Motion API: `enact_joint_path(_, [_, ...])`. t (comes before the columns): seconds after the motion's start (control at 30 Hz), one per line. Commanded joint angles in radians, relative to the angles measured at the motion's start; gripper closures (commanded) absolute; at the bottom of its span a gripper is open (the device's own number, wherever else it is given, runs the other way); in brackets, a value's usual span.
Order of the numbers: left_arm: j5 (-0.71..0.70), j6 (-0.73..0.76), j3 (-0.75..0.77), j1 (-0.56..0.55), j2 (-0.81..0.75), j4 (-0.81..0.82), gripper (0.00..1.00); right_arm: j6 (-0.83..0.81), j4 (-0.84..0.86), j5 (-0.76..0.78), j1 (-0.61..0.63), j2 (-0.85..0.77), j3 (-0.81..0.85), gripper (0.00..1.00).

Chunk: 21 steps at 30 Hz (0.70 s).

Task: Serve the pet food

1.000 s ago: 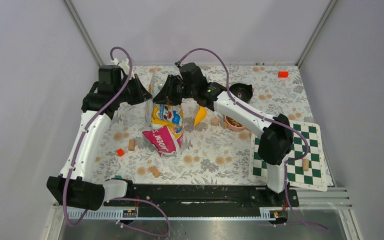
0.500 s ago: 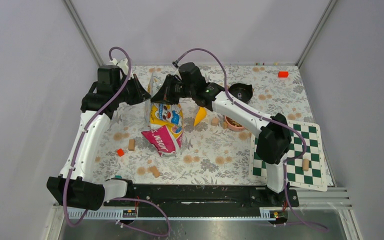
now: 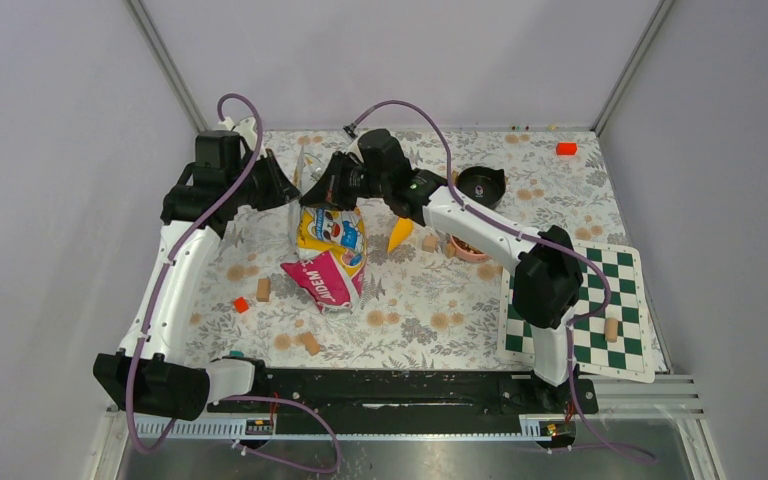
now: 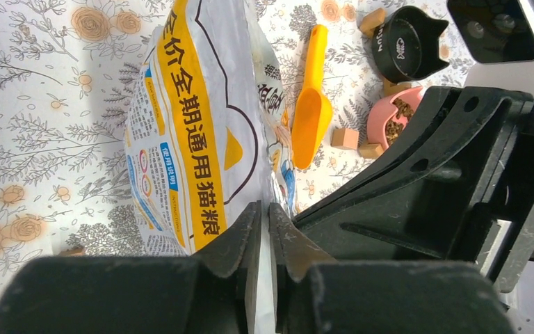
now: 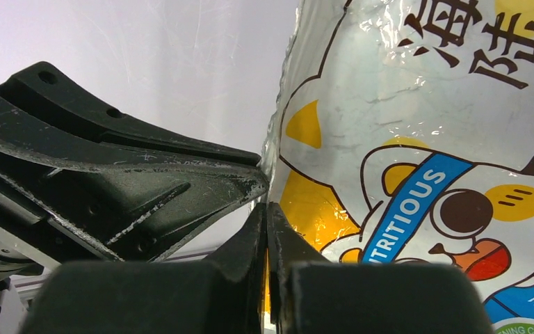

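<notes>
The glossy yellow, white and pink cat-food bag (image 3: pixel 328 250) stands left of the middle of the table. My left gripper (image 3: pixel 295 187) is starting to open at its top edge from the left; the bag's back panel (image 4: pixel 188 132) fills the left wrist view above the gripper (image 4: pixel 265 209). My right gripper (image 3: pixel 315 195) is shut on the same top edge from the right, next to the bag's front (image 5: pixel 417 160), jaws pinching film (image 5: pixel 267 209). Brown kibble lies in a pink bowl (image 3: pixel 470 246), also in the left wrist view (image 4: pixel 393 118). An orange scoop (image 3: pixel 400 232) lies on the table, apart from both grippers.
A black cat-shaped bowl (image 3: pixel 482 182) sits behind the pink bowl. Tan wooden cubes (image 3: pixel 263 289) lie scattered on the floral cloth. A chessboard (image 3: pixel 588 312) lies at the right with a cube on it. A red block (image 3: pixel 565 148) is at the back right.
The right gripper has closed on the bag's top, and the left one is starting to open. The right arm and the bag top have shifted slightly to the left.
</notes>
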Motion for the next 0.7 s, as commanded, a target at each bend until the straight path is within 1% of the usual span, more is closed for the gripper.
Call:
enact_joint_path(0.0, [-0.052,0.046,0.047,0.003,0.013,-0.045,0.9,-0.013,0.042,-0.021,0.012,-0.069,-0.02,1.0])
enact_joint_path(0.13, [-0.108,0.067,0.059,0.003,0.016,-0.071,0.9,-0.044,0.023,0.013,0.011,-0.091,-0.031,1.0])
enact_joint_path(0.27, [-0.117,0.074,0.065,0.003,0.014,-0.081,0.91,-0.059,0.013,0.029,0.011,-0.097,-0.031,1.0])
enact_joint_path(0.33, [-0.113,0.077,0.063,0.003,0.015,-0.081,0.94,-0.061,0.012,0.029,0.012,-0.097,-0.031,1.0])
enact_joint_path(0.37, [-0.111,0.079,0.063,0.003,0.017,-0.083,0.98,-0.062,0.012,0.03,0.012,-0.096,-0.031,1.0])
enact_joint_path(0.4, [-0.11,0.08,0.064,0.003,0.018,-0.087,1.0,-0.064,0.012,0.032,0.011,-0.097,-0.031,1.0])
enact_joint_path(0.57, [-0.107,0.081,0.064,0.003,0.021,-0.09,1.0,-0.062,-0.001,0.057,0.012,-0.103,-0.035,1.0])
enact_joint_path(0.67, [-0.105,0.077,0.062,0.003,0.019,-0.08,1.0,-0.081,-0.036,0.077,0.012,-0.115,-0.038,1.0])
